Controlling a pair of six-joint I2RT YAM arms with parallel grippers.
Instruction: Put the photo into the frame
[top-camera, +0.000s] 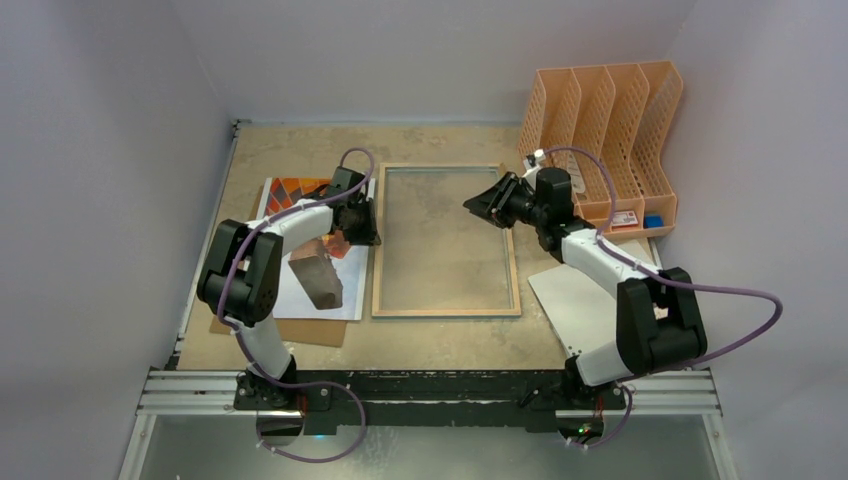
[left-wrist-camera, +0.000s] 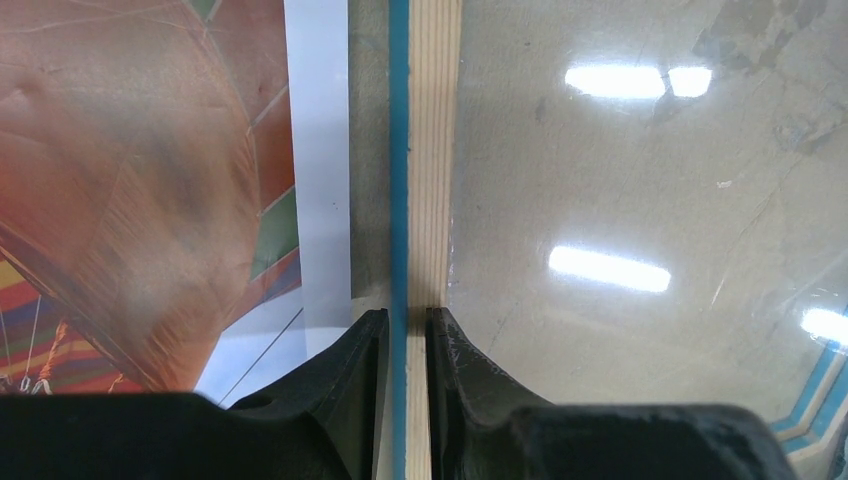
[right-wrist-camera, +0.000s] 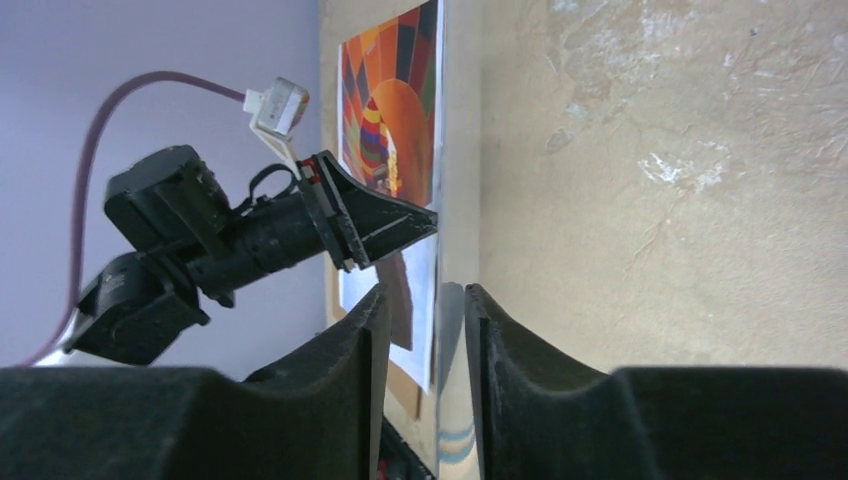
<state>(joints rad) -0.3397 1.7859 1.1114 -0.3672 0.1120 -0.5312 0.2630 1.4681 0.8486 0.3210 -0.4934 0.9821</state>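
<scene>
The frame (top-camera: 446, 312) lies flat mid-table, pale wood rear up, its glass pane (top-camera: 440, 240) showing the tabletop through it. My left gripper (top-camera: 362, 228) is shut on the frame's left rail: in the left wrist view the fingers (left-wrist-camera: 370, 350) press both sides of the blue-and-wood rail (left-wrist-camera: 430, 150). The photo (top-camera: 300, 195), a hot-air balloon print, lies left of the frame, partly under the left arm, and shows beside that rail (left-wrist-camera: 130, 200). My right gripper (top-camera: 472, 205) hovers over the pane near the right rail, open (right-wrist-camera: 425, 290), gripping nothing.
A brown backing board (top-camera: 290, 330) lies under the photo. A peach file organiser (top-camera: 605, 130) stands at the back right, with small items at its foot. A white sheet (top-camera: 570, 300) lies under the right arm. Walls close in on both sides.
</scene>
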